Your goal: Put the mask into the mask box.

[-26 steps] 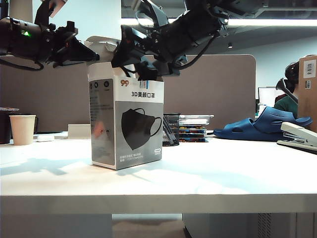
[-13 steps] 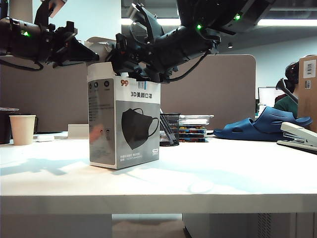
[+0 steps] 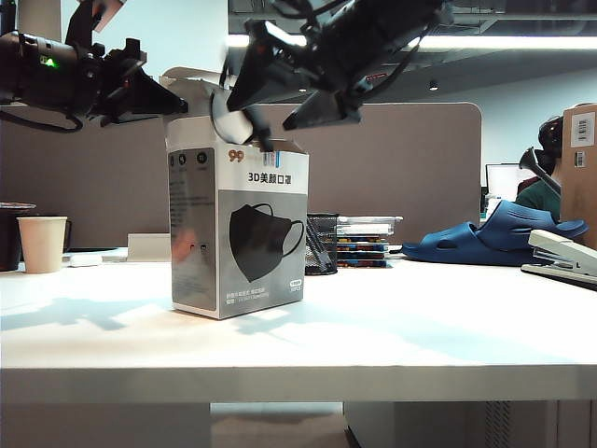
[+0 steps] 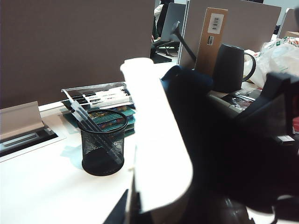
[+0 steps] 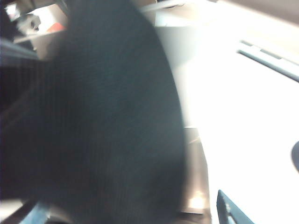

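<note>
The mask box (image 3: pixel 238 229) stands upright on the white table, white and grey with a printed black mask picture. My left gripper (image 3: pixel 177 101) reaches in from the left and is shut on the box's white top flap (image 4: pixel 159 140), holding it back; its jaws (image 4: pixel 133 212) pinch the flap's lower edge. My right gripper (image 3: pixel 259 117) hangs open just above the box's open top, pointing left and slightly down across it. Dark fabric of the mask (image 5: pixel 103 121) fills much of the right wrist view between the spread fingers (image 5: pixel 231 212). The mask's white inner side and dark edge show at the opening from outside.
A paper cup (image 3: pixel 43 243) stands at the far left. Behind the box are a black mesh pen cup (image 3: pixel 322 245) and stacked cases (image 3: pixel 366 241). Blue slippers (image 3: pixel 499 238) and a stapler (image 3: pixel 564 257) lie on the right. The table's front edge (image 3: pixel 298 373) is near.
My right gripper has shifted a little over the box's opening, staying open. The box nudged slightly. The left gripper has kept still on the flap.
</note>
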Robot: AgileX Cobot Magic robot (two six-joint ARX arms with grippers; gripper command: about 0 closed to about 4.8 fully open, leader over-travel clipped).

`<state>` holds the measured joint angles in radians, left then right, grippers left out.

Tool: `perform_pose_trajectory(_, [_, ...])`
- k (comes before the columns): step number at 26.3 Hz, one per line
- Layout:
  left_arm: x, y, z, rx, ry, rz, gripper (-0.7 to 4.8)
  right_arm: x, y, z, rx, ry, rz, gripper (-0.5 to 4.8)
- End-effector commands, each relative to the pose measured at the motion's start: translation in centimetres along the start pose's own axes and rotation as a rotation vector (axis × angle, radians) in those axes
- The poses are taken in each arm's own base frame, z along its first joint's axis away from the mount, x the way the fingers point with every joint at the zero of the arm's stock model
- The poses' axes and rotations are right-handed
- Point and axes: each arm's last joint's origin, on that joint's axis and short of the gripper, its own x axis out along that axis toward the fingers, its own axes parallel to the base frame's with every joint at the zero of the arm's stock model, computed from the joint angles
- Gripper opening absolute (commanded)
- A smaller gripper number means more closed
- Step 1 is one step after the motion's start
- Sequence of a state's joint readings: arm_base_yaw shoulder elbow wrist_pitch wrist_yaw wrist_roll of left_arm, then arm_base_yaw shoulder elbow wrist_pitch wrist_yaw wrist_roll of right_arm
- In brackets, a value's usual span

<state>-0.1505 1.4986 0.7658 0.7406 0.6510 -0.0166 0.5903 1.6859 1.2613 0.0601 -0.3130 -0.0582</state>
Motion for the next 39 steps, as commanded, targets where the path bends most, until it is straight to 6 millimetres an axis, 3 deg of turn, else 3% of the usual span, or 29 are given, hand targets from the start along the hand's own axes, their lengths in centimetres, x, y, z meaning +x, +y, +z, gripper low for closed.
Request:
perform_pose_trajectory(1, [0.0, 0.0, 0.3, 0.010, -0.013, 0.000, -0.06, -0.6, 0.2, 0.3, 0.002, 0.016, -0.002, 4.67])
perform_pose_trajectory(7, [0.0, 0.0, 0.3, 0.010, -0.012, 0.000, -0.06, -1.3, 0.3, 0.5, 0.009, 0.040, -0.035, 4.52])
perform_pose_trajectory(9, [0.0, 0.0, 0.3, 0.010, -0.013, 0.000, -0.06, -1.6, 0.4, 0.8, 0.005, 0.027, -0.047, 3.52])
perform_pose_trajectory(10, [0.0, 0.0, 0.3, 0.011, -0.013, 0.000, -0.06, -1.6, 0.4, 0.8, 0.004, 0.023, -0.044, 2.41])
perform_pose_trajectory(12, [0.0, 0.0, 0.3, 0.011, -0.013, 0.000, -0.06, -1.5, 0.4, 0.8, 0.004, 0.025, -0.037, 0.74])
perform_pose_trajectory(13, [0.0, 0.0, 0.3, 0.011, -0.013, 0.000, -0.06, -1.5, 0.4, 0.7, 0.005, 0.028, -0.034, 0.23])
perform_pose_trajectory(14, [0.0, 0.0, 0.3, 0.011, -0.013, 0.000, -0.06, -1.3, 0.4, 0.6, 0.007, 0.031, -0.024, 0.09])
perform_pose_trajectory(25, [0.0, 0.0, 0.3, 0.011, -0.013, -0.001, -0.06, 0.0, 0.4, -0.2, 0.065, 0.019, 0.094, -0.06])
perform_pose_trajectory(33, [0.0, -0.1, 0.3, 0.011, -0.012, -0.056, -0.06, 2.8, -0.4, -1.7, 0.083, -0.022, 0.089, -0.05])
perform_pose_trajectory(39, [0.0, -0.2, 0.3, 0.012, -0.012, -0.068, -0.06, 2.7, -0.9, -0.3, 0.049, -0.130, 0.015, -0.06])
